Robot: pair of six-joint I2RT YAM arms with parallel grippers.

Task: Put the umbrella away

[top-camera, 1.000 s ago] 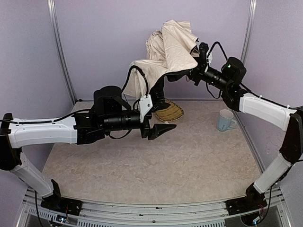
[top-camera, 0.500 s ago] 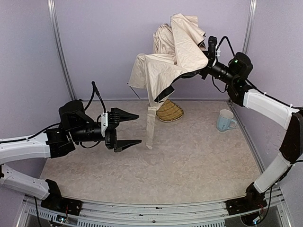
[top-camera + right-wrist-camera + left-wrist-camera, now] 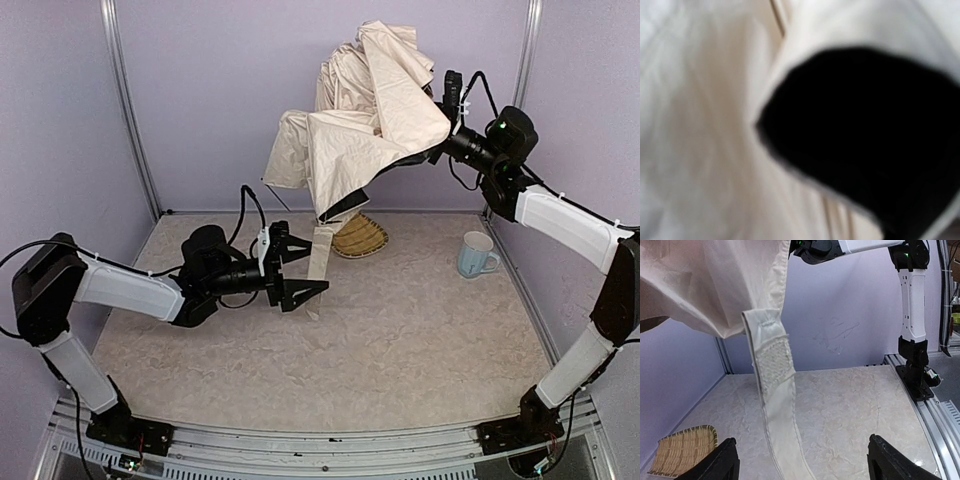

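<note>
The cream-beige umbrella hangs half folded high above the back of the table. My right gripper holds it up from the right, its jaws buried in the fabric. The right wrist view is filled with blurred cream fabric and a dark shape. A long fabric strap dangles from the umbrella almost to the table. My left gripper is open, well above the table, its fingers on either side of the strap's lower end. In the left wrist view the strap hangs between the wide fingers, touching neither.
A woven straw basket tray lies at the back of the table under the umbrella, also seen as the basket at the lower left. A pale blue mug stands at the right. Purple walls close the back and sides.
My left arm drew back to the left, then came forward again to the strap, its jaws opening wider. The right arm lifted the umbrella slightly, and the strap now hangs free.
</note>
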